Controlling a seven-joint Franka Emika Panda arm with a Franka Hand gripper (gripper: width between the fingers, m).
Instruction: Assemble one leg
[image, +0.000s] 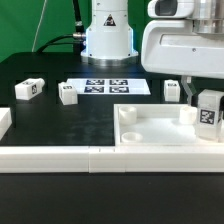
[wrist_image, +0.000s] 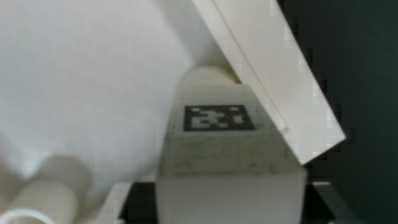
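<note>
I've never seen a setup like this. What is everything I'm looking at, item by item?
loose legs: three, white with black-and-white tags, on the table; two toward the exterior view's left, one behind the tray.
held leg: one, white, tagged, at the tray's corner on the exterior view's right; I cannot tell whether it touches the tray.
tray: one, white, on the exterior view's right of the table.
marker board: one, white with black tags, flat in front of the arm base.
border strips: white, along the table's near edge and the exterior view's left.
table: one, black.
backdrop: green, behind.
arm base: one, white, far centre.
end effector: one, closed on the held leg.
</note>
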